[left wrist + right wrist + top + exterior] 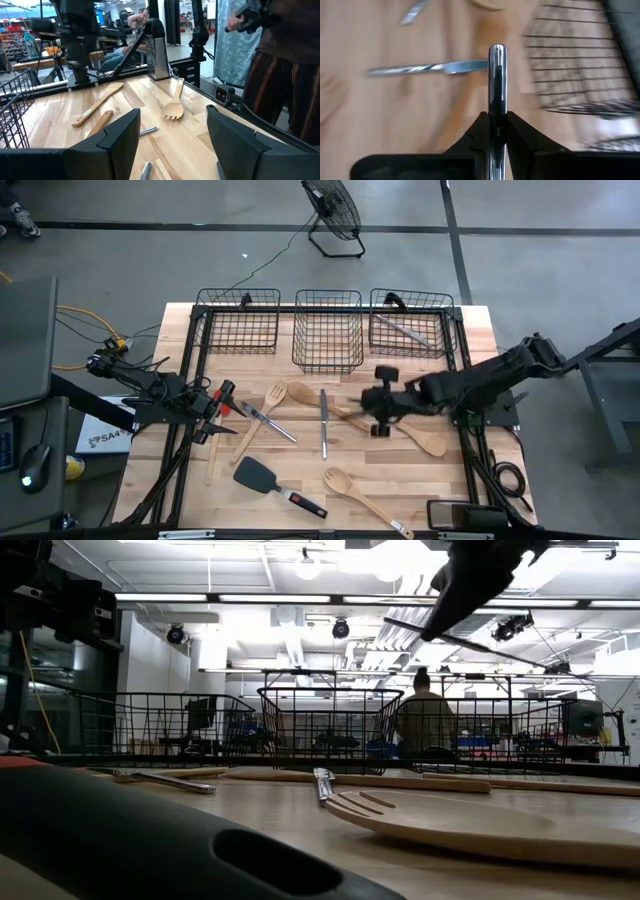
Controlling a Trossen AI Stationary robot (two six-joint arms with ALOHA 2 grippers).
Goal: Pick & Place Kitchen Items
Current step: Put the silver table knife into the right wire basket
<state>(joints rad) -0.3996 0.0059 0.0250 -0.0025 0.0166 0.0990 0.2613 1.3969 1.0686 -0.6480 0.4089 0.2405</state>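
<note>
Pinched in the right gripper (497, 131), a metal utensil (497, 80) hangs above open tabletop; left gripper (172, 137) spread.

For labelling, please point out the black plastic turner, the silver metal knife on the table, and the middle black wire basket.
black plastic turner (254, 473), high view, blade
silver metal knife (323, 423), high view, mid-length
middle black wire basket (327, 366), high view, near rim

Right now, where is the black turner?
In the high view the black turner lies flat on the table's front-left part, between the wooden fork behind it and a wooden spoon to its right.
</note>
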